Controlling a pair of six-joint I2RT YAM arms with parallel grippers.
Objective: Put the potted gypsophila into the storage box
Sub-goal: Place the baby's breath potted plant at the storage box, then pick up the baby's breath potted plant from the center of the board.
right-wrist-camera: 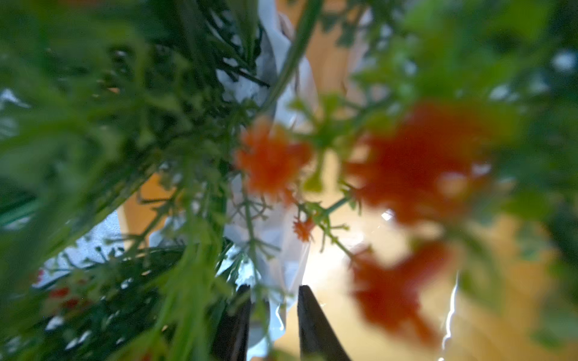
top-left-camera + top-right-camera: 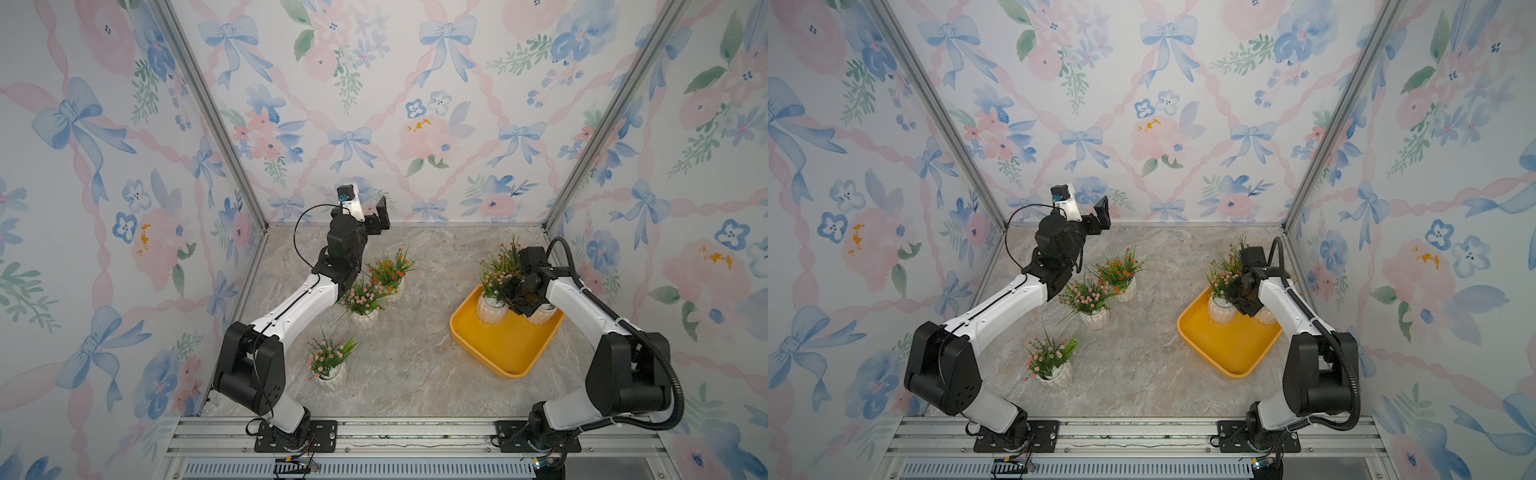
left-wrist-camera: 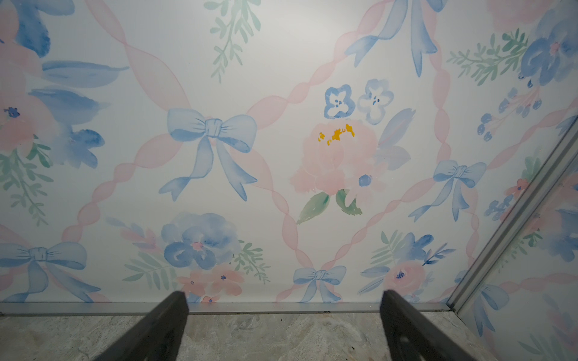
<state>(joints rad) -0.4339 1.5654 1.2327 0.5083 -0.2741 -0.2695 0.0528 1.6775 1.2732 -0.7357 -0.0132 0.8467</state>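
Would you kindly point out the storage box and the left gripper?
storage box [image 2: 505, 353]: in a top view, on its bare floor.
left gripper [image 3: 283, 295]: in the left wrist view, midway between its fingertips.

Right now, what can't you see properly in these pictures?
- Second pot in the storage box: in both top views the right arm covers nearly all of it.
- Right jaws: in the right wrist view, blurred leaves and orange-red blooms crowd them, so a grip is unclear.
- Foliage beside that arm: unclear which pot it belongs to.
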